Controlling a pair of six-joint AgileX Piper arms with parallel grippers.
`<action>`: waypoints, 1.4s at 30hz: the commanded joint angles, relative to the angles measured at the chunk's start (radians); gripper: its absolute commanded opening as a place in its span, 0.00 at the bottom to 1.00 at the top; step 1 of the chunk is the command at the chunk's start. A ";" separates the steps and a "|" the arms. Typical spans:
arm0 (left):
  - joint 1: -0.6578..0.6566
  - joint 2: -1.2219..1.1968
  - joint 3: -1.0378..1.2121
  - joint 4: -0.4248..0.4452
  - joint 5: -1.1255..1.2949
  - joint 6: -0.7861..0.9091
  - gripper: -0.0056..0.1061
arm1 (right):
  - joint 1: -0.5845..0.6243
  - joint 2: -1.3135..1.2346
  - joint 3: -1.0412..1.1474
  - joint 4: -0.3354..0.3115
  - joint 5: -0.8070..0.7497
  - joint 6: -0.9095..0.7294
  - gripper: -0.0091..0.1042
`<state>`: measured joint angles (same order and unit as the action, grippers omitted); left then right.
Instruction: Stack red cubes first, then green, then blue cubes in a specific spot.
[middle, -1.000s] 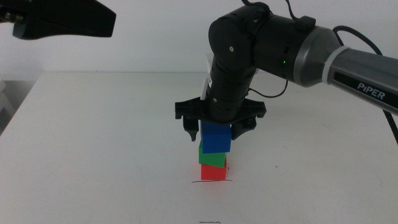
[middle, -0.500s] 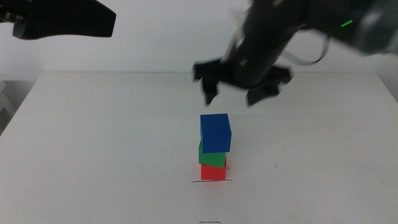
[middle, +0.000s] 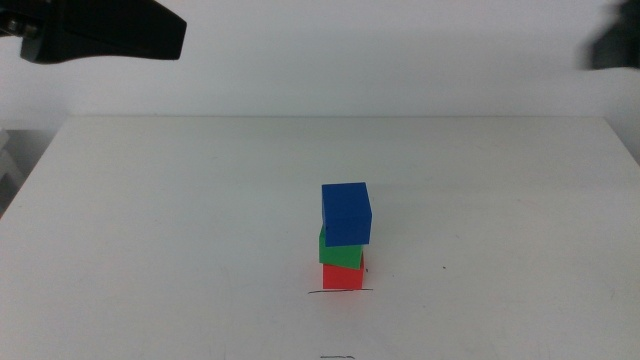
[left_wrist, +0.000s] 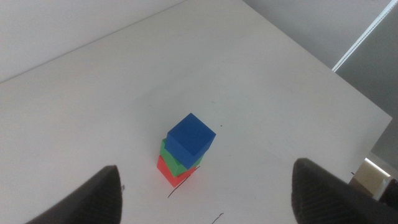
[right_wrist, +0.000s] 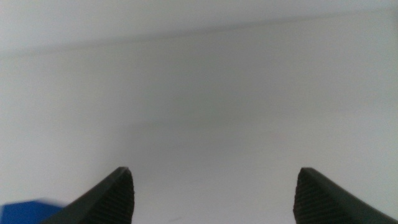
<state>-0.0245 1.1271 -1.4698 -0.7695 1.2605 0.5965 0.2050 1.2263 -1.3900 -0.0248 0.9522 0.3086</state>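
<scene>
The red cube (middle: 342, 277) stands on the black pen stroke (middle: 316, 293) on the white table. The green cube (middle: 339, 249) sits on it and the blue cube (middle: 346, 213) on top, slightly turned and overhanging. The left wrist view shows the same stack: blue (left_wrist: 191, 139), green (left_wrist: 170, 156), red (left_wrist: 166, 171). My left gripper (left_wrist: 205, 168) is open and empty, held high above the table, and shows dark at the top left of the middle view (middle: 100, 32). My right gripper (right_wrist: 212, 173) is open and empty, pulled far back; only a blur (middle: 612, 45) shows. A blue corner (right_wrist: 25, 211) shows in its view.
A second small pen mark (middle: 338, 356) lies near the table's front edge. A tiny dark dot (middle: 445, 267) lies right of the stack. The table's far edge (middle: 330, 118) runs across the back, and a table edge (left_wrist: 348, 93) also shows in the left wrist view.
My right gripper let go of the blue cube, rose and swung away to the upper right, almost out of the middle view. The stack stays standing. The left arm has not moved.
</scene>
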 joint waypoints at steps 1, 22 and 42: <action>-0.005 -0.015 -0.028 -0.052 -0.044 -0.006 0.89 | -0.099 -0.115 0.042 -0.013 -0.080 -0.076 0.66; -0.005 -0.019 -0.028 -0.024 -0.185 -0.007 0.89 | -0.229 -0.276 0.162 0.035 -0.150 -0.203 0.66; -0.005 -0.144 0.267 0.846 -0.909 -0.497 0.89 | -0.229 -0.276 0.162 0.035 -0.150 -0.203 0.66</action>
<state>-0.0245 0.9997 -1.1785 0.0592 0.4328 0.1446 -0.0161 0.9625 -1.2000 0.0219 0.8660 0.1173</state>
